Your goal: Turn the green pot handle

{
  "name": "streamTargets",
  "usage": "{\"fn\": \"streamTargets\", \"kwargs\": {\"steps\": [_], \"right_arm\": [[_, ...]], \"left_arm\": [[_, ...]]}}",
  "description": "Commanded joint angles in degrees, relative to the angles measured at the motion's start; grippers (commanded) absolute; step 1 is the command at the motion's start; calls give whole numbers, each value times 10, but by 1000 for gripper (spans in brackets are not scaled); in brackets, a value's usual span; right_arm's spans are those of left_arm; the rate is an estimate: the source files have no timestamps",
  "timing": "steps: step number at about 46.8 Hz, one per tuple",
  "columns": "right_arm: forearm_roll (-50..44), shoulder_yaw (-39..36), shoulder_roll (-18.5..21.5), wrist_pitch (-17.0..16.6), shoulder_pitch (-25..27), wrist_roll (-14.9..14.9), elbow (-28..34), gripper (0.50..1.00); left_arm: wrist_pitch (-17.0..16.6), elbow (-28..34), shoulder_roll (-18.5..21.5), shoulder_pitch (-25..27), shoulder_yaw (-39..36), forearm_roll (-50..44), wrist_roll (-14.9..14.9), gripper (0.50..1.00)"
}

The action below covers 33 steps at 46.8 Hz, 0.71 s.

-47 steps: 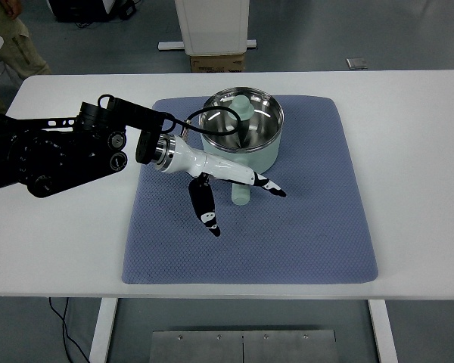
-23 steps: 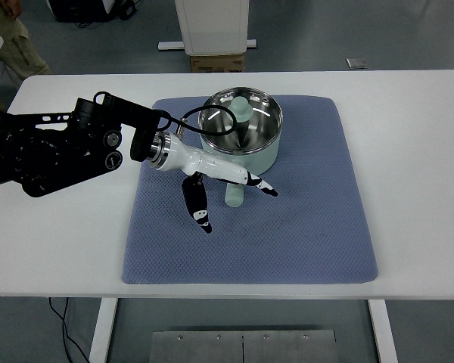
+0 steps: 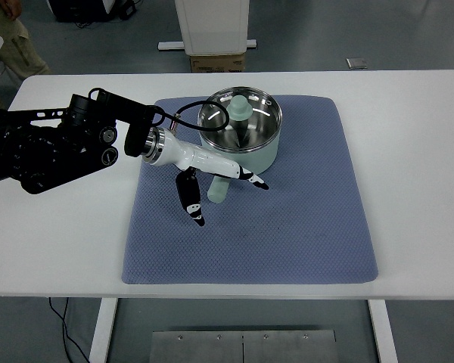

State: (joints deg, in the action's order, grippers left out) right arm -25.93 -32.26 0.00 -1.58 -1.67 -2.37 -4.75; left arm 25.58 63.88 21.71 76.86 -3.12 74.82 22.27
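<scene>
The green pot [image 3: 242, 140] sits on the blue mat [image 3: 303, 219]; its handle [image 3: 219, 189] lies between the left hand's [image 3: 212, 178] spread fingers, seemingly touching, swung leftward since before.

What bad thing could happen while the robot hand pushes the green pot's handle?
The left hand lies across the handle with spread fingers, not wrapped around it, so it might slip off mid-push. The pot sits on a soft blue mat, so it may slide or drag the mat along instead of turning neatly. A black cable loops right beside the pot's rim and could snag there.
</scene>
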Motion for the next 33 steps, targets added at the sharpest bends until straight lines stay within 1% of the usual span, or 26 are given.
{"fn": "streamTargets", "kwargs": {"steps": [1,6,14,25,29,33], "right_arm": [[0,0,0,1,0,0,0,1000],[0,0,0,0,0,0,0,1000],[0,0,0,0,0,0,0,1000],[0,0,0,0,0,0,0,1000],[0,0,0,0,0,0,0,1000],[0,0,0,0,0,0,0,1000]], "left_arm": [[0,0,0,0,0,4,1,1000],[0,0,0,0,0,18,2,1000],[0,-2,1,0,0,45,16,1000],[-2,-9,2,0,0,63,17,1000],[-5,-17,2,0,0,67,23,1000],[-15,-22,2,0,0,76,23,1000]]}}
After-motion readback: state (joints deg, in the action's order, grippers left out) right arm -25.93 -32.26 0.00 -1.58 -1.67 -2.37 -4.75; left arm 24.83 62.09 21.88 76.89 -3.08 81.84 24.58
